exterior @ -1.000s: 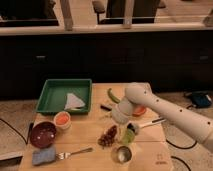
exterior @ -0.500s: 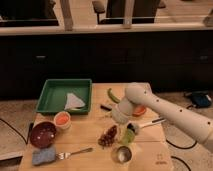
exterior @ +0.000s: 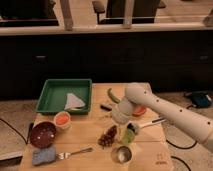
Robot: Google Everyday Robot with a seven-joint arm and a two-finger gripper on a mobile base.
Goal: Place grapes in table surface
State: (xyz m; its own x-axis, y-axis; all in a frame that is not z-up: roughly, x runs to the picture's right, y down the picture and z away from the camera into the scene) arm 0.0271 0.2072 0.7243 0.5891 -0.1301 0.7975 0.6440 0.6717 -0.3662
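A robot's white arm (exterior: 170, 112) reaches in from the right edge of the frame and bends down over a light wooden surface (exterior: 85, 131), with its pincer (exterior: 127, 132) low at lower centre. Whether the pincer is spread or pressed together cannot be told from this angle. A cluster of dark reddish-purple grapes (exterior: 108, 136) lies on the bare wood just left of the pincer, very near it; whether the two touch is not clear. Directly below the grapes and pincer, near the front edge, stands a small metal cup (exterior: 121, 155). At the upper left of the surface sits a green tray (exterior: 48, 96) with a white sheet (exterior: 75, 101) inside. Below the tray is a small cup (exterior: 62, 120) with orange contents, and just to its lower left a maroon bowl (exterior: 42, 134). A blue sponge (exterior: 43, 156) lies at the lower left corner, with a fork (exterior: 76, 151) beside it, the handle pointing toward the grapes. A long green item (exterior: 113, 95) rests near the far edge, beside the arm's rounded joint, and a slim utensil (exterior: 151, 122) shows under the arm at right.
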